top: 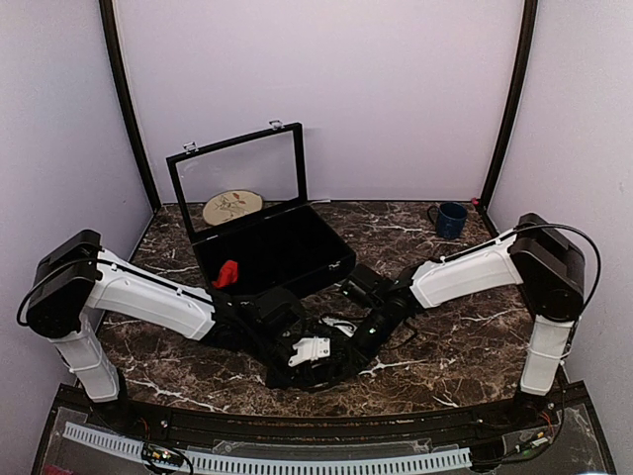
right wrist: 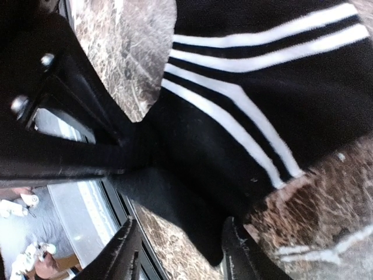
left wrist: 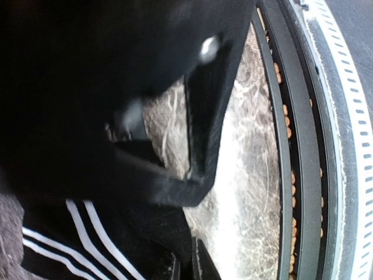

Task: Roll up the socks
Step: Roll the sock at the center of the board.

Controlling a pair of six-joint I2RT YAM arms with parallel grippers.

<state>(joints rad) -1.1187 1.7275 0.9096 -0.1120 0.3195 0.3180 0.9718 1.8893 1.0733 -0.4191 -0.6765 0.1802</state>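
We've got the left gripper [left wrist: 186,267] clamped on the black striped sock [right wrist: 245,116], right gripper [right wrist: 178,252] spread with the sock between its jaws, nothing rolled yet.

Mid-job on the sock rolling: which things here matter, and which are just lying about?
For the job:
- black striped sock, between the two arms
- red piece at the case's edge, possibly the other sock; too small to tell

Lying about:
- black case, lid up
- blue mug
- round plate
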